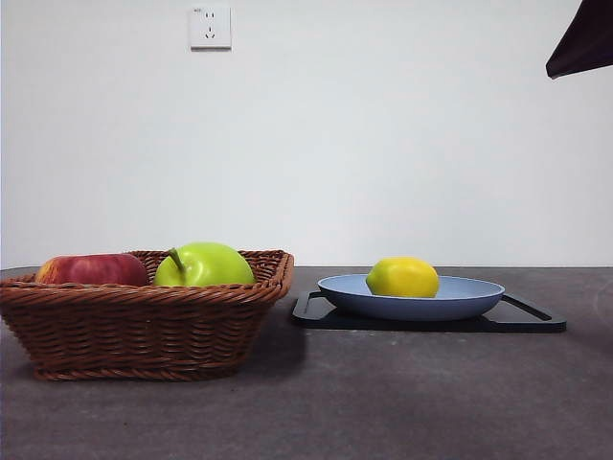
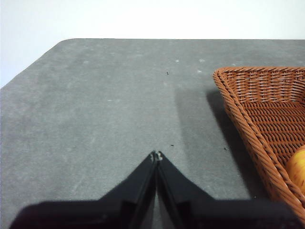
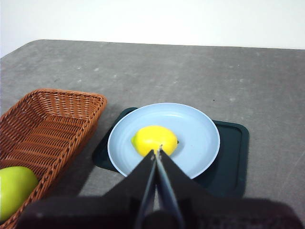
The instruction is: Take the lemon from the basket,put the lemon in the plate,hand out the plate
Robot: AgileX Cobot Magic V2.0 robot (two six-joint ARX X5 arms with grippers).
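Both grippers closed and empty, right gripper (image 3: 157,151) raised to the right of the lemon (image 1: 402,277) lying loose in the plate (image 1: 474,295) at the basket's (image 1: 144,326) 3 o'clock; left gripper (image 2: 157,155) idle; risk: tilting the plate could roll the lemon off.

Left hand (image 2: 157,154) and right hand (image 3: 157,151), jaws pressed together, both empty.

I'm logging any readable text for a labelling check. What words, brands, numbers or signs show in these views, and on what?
None can be read.
Wall socket: a faint mark at its top edge, too small to read.
Lemon, plate, black tray, basket, green apple, red apple: no lettering or stickers visible.
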